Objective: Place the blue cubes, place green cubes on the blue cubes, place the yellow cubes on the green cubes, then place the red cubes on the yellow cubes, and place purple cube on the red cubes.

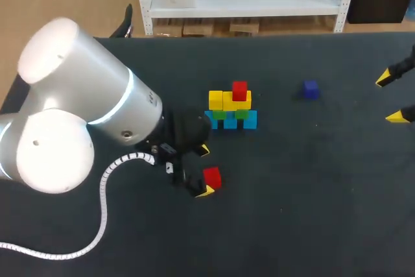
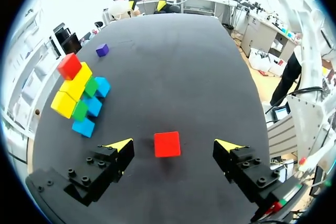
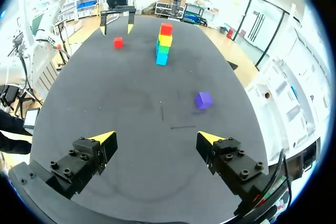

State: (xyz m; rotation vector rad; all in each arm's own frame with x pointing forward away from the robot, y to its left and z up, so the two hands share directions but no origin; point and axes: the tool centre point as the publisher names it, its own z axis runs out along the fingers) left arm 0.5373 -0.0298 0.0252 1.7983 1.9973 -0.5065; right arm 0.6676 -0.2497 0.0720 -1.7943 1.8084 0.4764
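Note:
A stepped stack stands mid-table: blue cubes point(image 1: 231, 121) at the bottom, green cubes point(image 1: 228, 114) on them, yellow cubes point(image 1: 228, 100) above, and one red cube point(image 1: 239, 90) on top. A second red cube point(image 1: 212, 177) lies on the table between the spread fingers of my left gripper point(image 1: 205, 171), touching neither; the left wrist view shows this red cube point(image 2: 167, 144) with a gap on each side inside the left gripper point(image 2: 174, 145). The purple cube point(image 1: 310, 89) sits alone to the stack's right. My right gripper point(image 1: 391, 98) stands open at the table's right edge, away from the purple cube point(image 3: 203, 99).
The dark table point(image 1: 311, 192) carries only these cubes. My left arm's white body and its cable point(image 1: 104, 186) cover the near left part. From the right gripper point(image 3: 156, 137), the stack point(image 3: 164, 43) lies far ahead.

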